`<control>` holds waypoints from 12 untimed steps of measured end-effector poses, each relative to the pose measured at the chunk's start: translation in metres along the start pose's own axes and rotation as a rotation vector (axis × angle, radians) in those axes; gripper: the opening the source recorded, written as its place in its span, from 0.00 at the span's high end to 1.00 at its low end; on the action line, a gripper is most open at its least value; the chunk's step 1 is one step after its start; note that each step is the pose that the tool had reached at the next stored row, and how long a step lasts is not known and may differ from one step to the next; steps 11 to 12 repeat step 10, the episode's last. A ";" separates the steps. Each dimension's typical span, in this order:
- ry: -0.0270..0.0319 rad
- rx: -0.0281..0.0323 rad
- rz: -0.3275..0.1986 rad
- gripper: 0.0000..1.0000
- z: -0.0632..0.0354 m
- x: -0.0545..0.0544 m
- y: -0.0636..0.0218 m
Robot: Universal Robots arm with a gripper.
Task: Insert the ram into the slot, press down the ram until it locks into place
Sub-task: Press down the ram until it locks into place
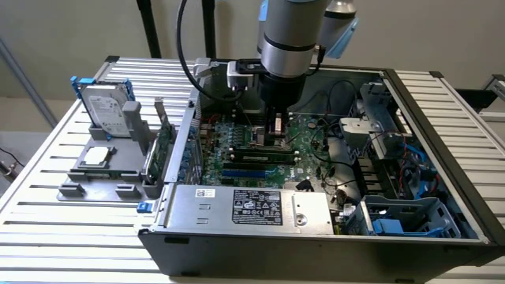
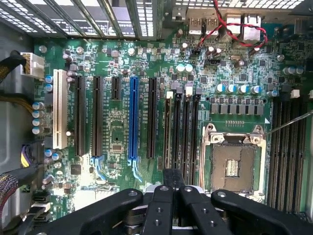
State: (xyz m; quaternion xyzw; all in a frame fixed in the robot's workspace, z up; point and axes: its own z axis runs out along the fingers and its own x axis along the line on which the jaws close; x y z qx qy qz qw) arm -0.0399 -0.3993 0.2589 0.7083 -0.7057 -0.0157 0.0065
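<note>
arm (image 1: 290,35): silver-grey round tube, pale blue joint cap | wrist: black block below, white box on side | cable (image 1: 183,44): thick, black, loops off wrist | gripper (image 2: 171,196): black linkage fingers, round pivot screws, matte finish

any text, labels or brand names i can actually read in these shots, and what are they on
No text can be quoted with confidence.
Black label on the power supply: white print and symbols, too small to read.
Small white sticker on the same unit: blurred.
Hard drive label: unreadable.
The ram label: too small.
Motherboard silkscreen beside the blue slot: tiny white lettering, illegible.
</note>
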 end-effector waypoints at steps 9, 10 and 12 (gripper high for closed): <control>0.0002 -0.0001 0.000 0.89 -0.0001 0.000 0.0000; 0.0001 -0.0001 0.000 0.89 -0.0001 0.000 0.0000; 0.0001 -0.0001 0.000 0.89 -0.0001 0.000 0.0000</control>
